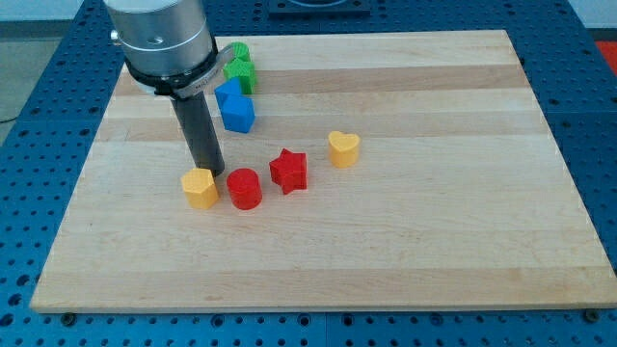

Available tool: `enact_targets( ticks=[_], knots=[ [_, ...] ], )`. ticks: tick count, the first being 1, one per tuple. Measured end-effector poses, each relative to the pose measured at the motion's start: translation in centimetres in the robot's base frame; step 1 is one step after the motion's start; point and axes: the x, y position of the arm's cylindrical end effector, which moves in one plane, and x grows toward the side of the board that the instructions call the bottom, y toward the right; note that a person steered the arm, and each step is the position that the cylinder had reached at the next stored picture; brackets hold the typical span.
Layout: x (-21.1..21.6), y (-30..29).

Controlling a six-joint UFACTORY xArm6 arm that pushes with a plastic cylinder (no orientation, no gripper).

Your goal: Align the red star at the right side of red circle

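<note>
The yellow block (201, 188) and the red circle (245, 188) lie nearest the view's bottom, left of centre on the wooden board (405, 251). The red star (288, 171) sits just beside the circle, on its right and slightly higher in the frame. A yellow heart (343, 148) lies further right, apart from the star. Our rod carries no jaws. Our tip (213, 172) stands between the yellow block and the circle, just above them. In the upper left, two blue blocks (233, 106) lie below two green blocks (238, 66), all closely grouped.
</note>
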Motion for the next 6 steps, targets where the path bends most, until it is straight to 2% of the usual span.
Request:
enact_targets(
  ticks=[2,3,5,6],
  knots=[
    [-1.4,1.3],
    [-2.5,4.1],
    [-2.0,9.6],
    [-1.0,10.5]
  ],
)
